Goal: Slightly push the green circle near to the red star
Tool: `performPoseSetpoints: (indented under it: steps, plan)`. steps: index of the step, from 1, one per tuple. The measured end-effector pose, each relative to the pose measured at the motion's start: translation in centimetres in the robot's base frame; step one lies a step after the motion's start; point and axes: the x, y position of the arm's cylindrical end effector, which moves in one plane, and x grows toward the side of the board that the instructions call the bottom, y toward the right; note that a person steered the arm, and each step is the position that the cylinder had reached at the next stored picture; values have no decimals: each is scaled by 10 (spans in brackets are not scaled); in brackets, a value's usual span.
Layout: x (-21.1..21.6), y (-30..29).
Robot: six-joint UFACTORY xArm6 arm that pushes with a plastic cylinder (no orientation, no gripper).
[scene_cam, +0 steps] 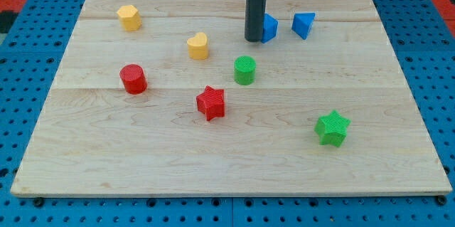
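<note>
The green circle [244,70] stands on the wooden board [106,156] just above the middle. The red star [211,102] lies a short way below it and to its left, with a small gap between them. My tip [254,40] is above the green circle, slightly to its right, and clear of it. The rod comes down from the view's top and partly covers a blue block [269,28] right beside it.
A blue triangle block [303,24] is at the top right. A yellow heart-like block [198,45] is left of the tip. A yellow block [129,17] is at top left, a red cylinder [133,79] at left, a green star [332,128] at lower right.
</note>
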Motion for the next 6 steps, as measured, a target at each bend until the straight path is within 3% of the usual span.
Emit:
performPoseSetpoints:
  steps: [3,4,5,6]
  plan:
    - [-54,53]
    - [-54,-5]
    - [-7,-17]
    - [27,40]
